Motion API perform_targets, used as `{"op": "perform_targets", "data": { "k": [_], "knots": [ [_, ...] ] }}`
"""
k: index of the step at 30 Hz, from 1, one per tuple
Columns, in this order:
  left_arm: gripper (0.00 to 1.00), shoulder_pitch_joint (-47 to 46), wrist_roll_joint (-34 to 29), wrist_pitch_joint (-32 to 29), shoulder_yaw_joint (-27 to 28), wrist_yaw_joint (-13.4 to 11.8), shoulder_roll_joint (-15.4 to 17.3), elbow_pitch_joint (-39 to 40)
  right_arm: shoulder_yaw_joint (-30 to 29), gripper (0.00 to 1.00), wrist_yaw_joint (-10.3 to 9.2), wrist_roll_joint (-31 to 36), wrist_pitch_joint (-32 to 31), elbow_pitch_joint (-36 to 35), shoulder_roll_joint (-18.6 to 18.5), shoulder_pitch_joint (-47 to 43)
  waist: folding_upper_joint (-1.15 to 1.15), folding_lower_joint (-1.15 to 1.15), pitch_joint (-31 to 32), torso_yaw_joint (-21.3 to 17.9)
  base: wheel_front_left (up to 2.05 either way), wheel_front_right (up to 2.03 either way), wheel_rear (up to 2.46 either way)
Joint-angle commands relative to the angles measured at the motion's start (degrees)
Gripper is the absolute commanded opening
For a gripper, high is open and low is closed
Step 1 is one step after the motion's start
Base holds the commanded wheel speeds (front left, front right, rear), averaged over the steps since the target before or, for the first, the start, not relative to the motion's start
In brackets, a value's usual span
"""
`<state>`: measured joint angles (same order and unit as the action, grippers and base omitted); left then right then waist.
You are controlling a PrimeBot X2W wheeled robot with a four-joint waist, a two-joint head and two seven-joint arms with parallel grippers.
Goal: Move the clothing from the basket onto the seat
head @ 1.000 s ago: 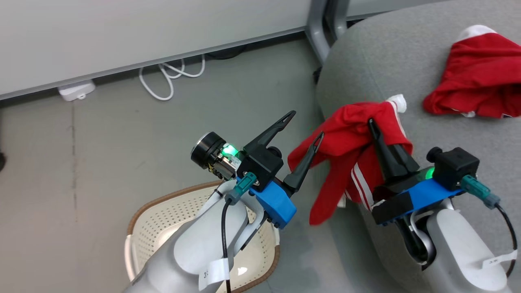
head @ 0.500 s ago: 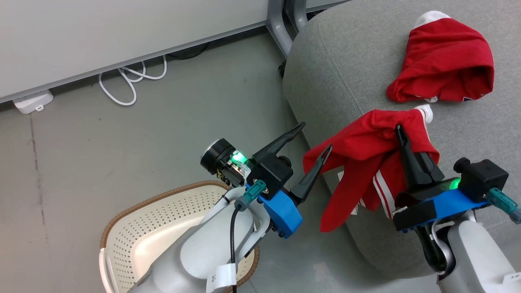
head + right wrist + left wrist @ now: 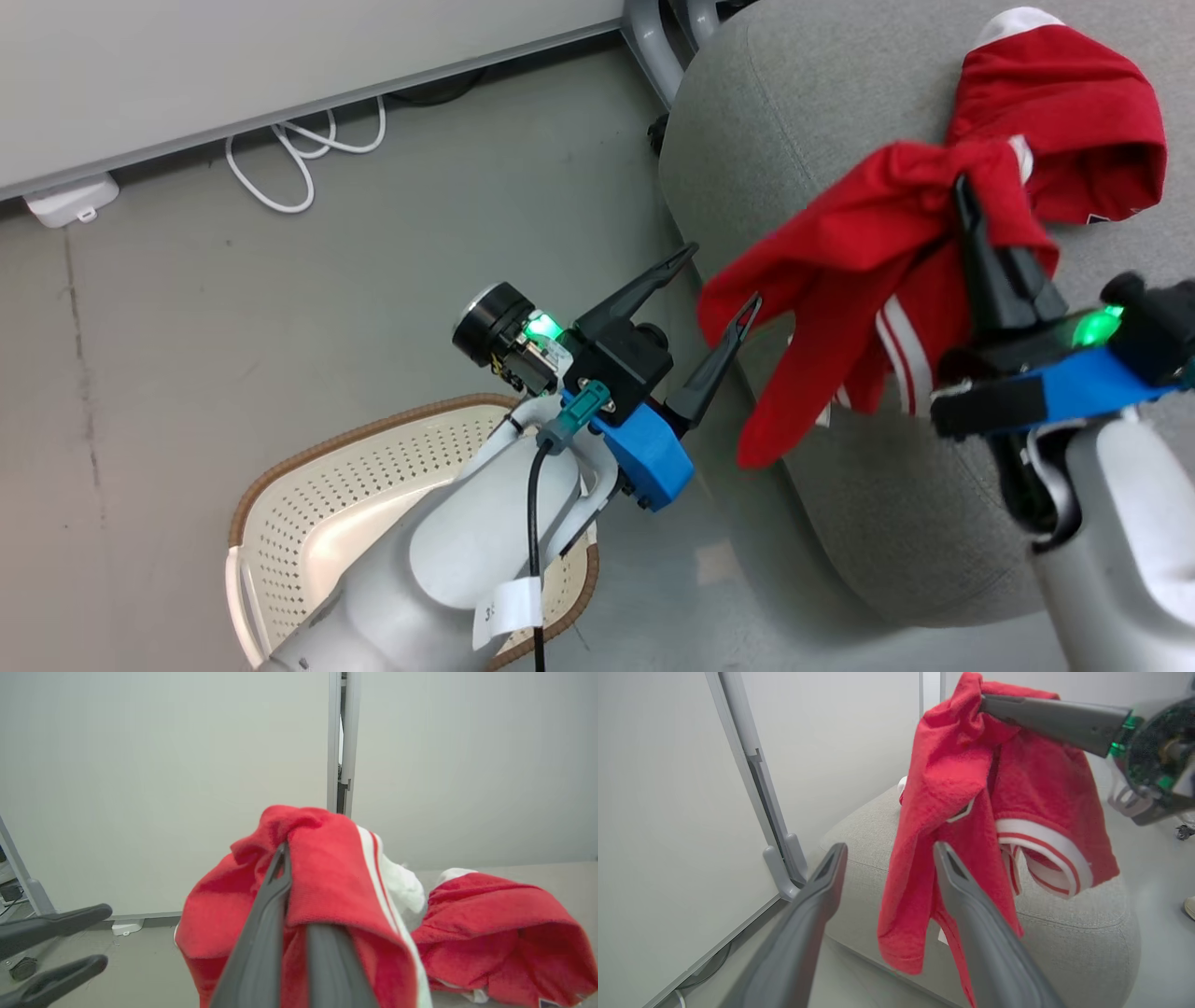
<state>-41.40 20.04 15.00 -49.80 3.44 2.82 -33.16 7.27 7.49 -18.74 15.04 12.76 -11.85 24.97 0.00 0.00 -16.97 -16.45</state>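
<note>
Right gripper [image 3: 963, 191] is pinched shut on a red jersey [image 3: 845, 238], dangling it over the seat [image 3: 868, 495] at its rounded edge, with one end hanging off the side. A second jersey [image 3: 1074, 103] lies on the seat just behind it. My left gripper [image 3: 721, 276] is spread wide and empty, just beside the seat. The basket [image 3: 308, 532] sits on the floor near the seat.

Lab-like room: white partition panels [image 3: 280, 56], bare grey floor [image 3: 187, 327], power strip [image 3: 70, 199].
</note>
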Motion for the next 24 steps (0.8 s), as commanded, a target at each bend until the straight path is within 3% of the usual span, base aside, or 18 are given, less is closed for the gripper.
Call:
{"op": "perform_targets", "data": {
  "k": [1,7,14,18,24],
  "knots": [
    [1.00,-1.48,-0.54,0.27,0.49,-0.36,0.13,-0.01,-0.69,0.00,0.01,0.59,0.21,-0.95,-0.99,3.27,0.00,0.00,-1.65,0.39,0.00,0.00,0.00],
    [1.00,-6.02,-2.74,0.25,0.69,-0.65,0.28,-0.32,-7.08,0.00,0.01,0.70,0.21,-3.87,-5.43,16.57,0.00,0.00,-9.14,1.41,0.00,0.00,0.00],
    [1.00,-11.75,-5.01,-0.10,-0.42,-0.89,0.28,-0.95,-21.29,0.00,0.01,0.04,0.20,-5.08,-14.37,28.85,0.00,0.00,-18.90,2.89,0.00,0.00,0.00],
    [1.00,-14.34,-5.92,-0.28,-0.90,-1.14,0.25,-1.13,-26.67,0.00,0.01,0.05,0.20,-2.78,-19.61,30.25,0.00,0.00,-23.05,2.82,0.00,0.00,0.00],
    [1.00,-16.98,-6.61,-0.49,-1.58,-1.18,0.23,-1.43,-30.51,0.00,0.01,-0.26,0.21,3.81,-21.85,28.20,0.00,0.00,-26.55,2.29,0.00,0.00,0.00]
  ]
}}
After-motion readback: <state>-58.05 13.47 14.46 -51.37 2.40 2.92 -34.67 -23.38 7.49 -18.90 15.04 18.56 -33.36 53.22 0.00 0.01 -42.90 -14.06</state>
